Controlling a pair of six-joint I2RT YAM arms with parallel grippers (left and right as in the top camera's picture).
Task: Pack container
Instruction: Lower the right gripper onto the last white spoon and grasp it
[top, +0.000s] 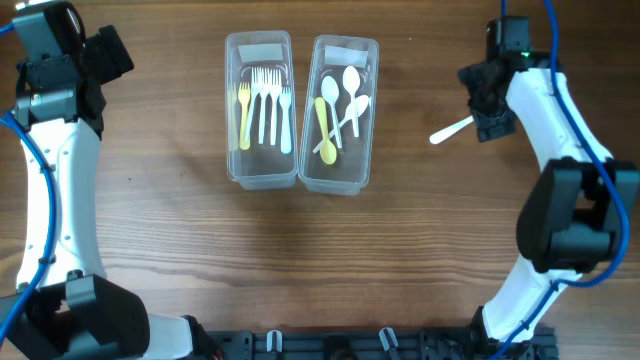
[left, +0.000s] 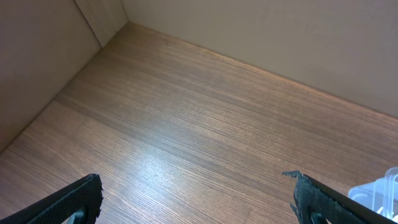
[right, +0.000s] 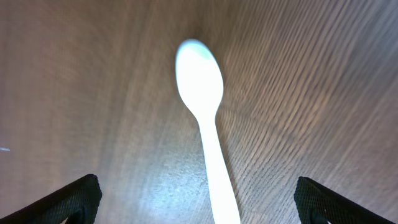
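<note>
A white plastic spoon (top: 450, 130) lies on the wooden table at the right. In the right wrist view it (right: 202, 87) runs between my fingers, bowl pointing away. My right gripper (top: 484, 118) (right: 196, 190) is open, straddling the spoon's handle without closing on it. Two clear containers stand at the top centre. The left container (top: 232, 110) holds white forks (top: 270, 100) and a yellow fork (top: 244, 110). The right container (top: 372, 110) holds white spoons (top: 352, 85) and a yellow spoon (top: 325, 125). My left gripper (top: 115, 58) (left: 196, 199) is open and empty at the far left.
A corner of a clear container (left: 379, 193) shows at the lower right of the left wrist view. Beige walls border the table's far left corner (left: 112, 25). A black rail (top: 350, 345) runs along the table's front edge.
</note>
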